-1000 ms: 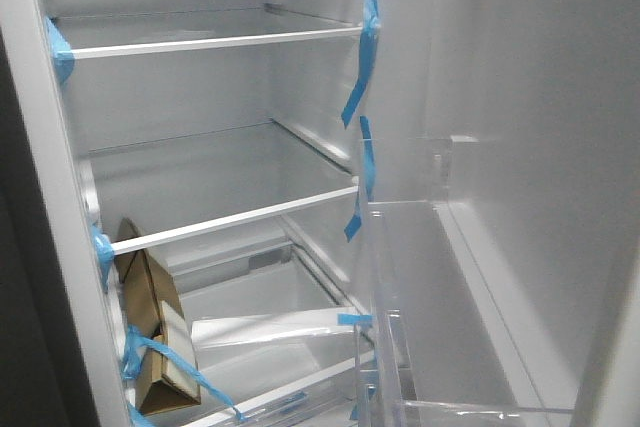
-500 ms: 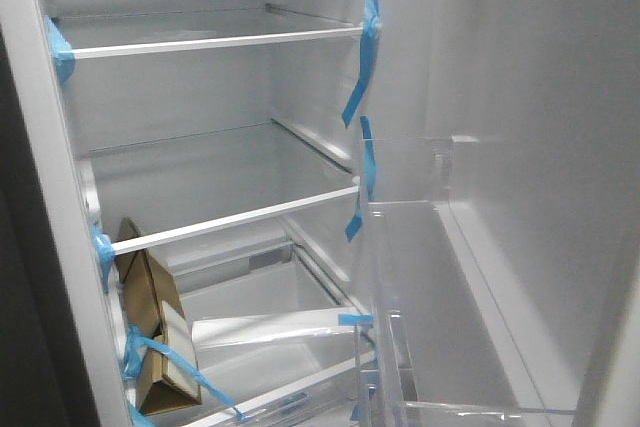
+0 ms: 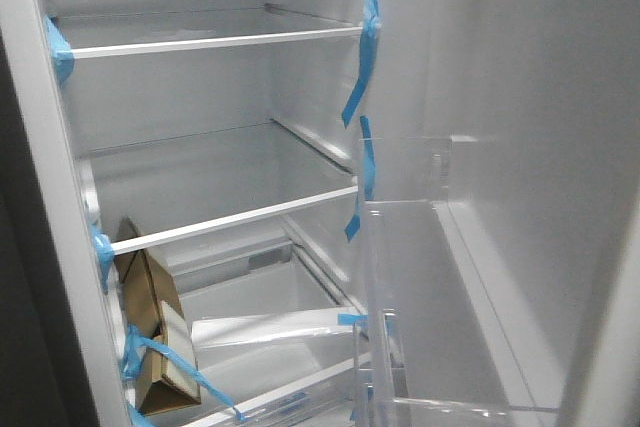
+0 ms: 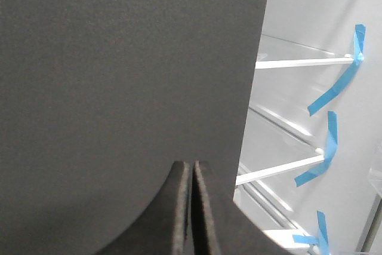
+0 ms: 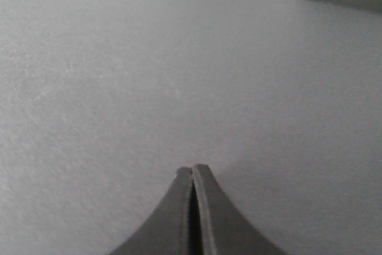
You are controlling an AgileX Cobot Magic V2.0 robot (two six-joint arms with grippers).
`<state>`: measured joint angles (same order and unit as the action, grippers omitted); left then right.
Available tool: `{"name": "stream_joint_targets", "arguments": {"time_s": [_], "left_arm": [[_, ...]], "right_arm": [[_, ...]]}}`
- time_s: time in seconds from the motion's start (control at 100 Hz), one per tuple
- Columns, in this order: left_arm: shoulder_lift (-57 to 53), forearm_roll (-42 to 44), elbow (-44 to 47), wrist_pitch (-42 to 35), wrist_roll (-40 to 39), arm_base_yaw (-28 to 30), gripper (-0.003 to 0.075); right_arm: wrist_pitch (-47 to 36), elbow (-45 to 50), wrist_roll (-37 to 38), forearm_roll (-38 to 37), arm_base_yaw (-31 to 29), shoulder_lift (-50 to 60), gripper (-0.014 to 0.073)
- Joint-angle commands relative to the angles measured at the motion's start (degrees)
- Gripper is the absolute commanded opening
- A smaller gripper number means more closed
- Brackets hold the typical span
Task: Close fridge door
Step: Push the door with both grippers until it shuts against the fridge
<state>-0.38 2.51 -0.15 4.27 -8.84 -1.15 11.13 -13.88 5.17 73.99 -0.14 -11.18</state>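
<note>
The fridge door [image 3: 530,147] stands open on the right of the front view, showing its white inner lining and a clear bin [image 3: 420,297]. Its matte dark grey outer face [image 5: 179,76] fills the right wrist view. My right gripper [image 5: 192,168] is shut and empty, its tip at or very near that face. My left gripper [image 4: 192,164] is shut and empty, in front of the twin dark grey panel [image 4: 119,58], beside the open fridge compartment. Neither gripper shows in the front view.
Inside the fridge are white-edged glass shelves [image 3: 210,43] with blue tape [image 3: 365,47] at their corners, also in the left wrist view [image 4: 334,91]. A brown carton [image 3: 155,332] taped in place stands at the lower left. The twin panel edges the far left [image 3: 20,347].
In the front view the door's inner lining and clear bin have shifted a little to the left, towards the fridge compartment. The shelves and carton have not moved.
</note>
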Motion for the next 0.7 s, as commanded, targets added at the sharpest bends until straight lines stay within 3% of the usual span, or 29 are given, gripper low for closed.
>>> {"name": "stream_joint_targets", "arguments": {"time_s": [0.0,0.37,0.69], "left_arm": [[-1.29,-0.36,2.31,-4.76,-0.11,-0.09,-0.0020],[-1.29,-0.36,2.31,-4.76,-0.11,-0.09,-0.0020],[-1.29,-0.36,2.31,-4.76,-0.11,-0.09,-0.0020]], "right_arm": [[4.30,-4.17,-0.22,1.36,-0.02,-3.77,-0.0071],[16.35,-19.52,-1.70,-9.80,0.08,-19.68,-0.0071],[19.26,-30.89,-9.80,-9.99,3.44,-32.75,-0.0071]]}}
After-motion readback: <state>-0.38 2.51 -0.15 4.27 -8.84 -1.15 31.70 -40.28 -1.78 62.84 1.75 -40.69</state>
